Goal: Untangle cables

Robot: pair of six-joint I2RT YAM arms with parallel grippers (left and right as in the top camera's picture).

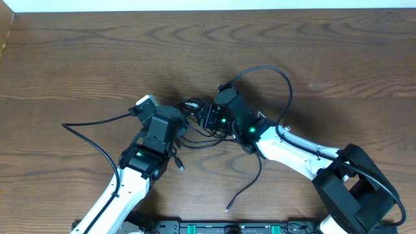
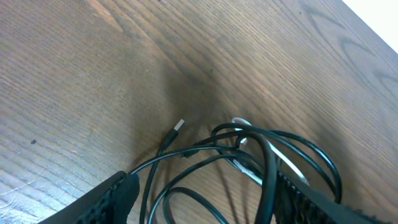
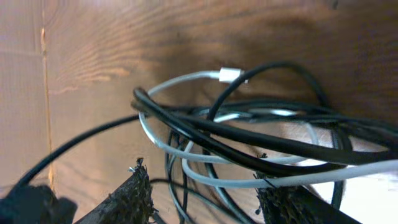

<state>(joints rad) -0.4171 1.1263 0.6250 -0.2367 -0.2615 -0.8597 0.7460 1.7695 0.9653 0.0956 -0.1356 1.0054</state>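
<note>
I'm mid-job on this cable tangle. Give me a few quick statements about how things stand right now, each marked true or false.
1. The left gripper is clamped tight on a cable. False: its fingers stand wide apart, with loops lying between them.
2. One white cable runs among the black cables. True.
3. The cables lie separated in straight lines. False: they loop over each other in one tangle.
4. A metal-tipped plug rests on the table beside the loops. True.
5. The right gripper is far from the tangle. False: cables cross right at its fingers.
</note>
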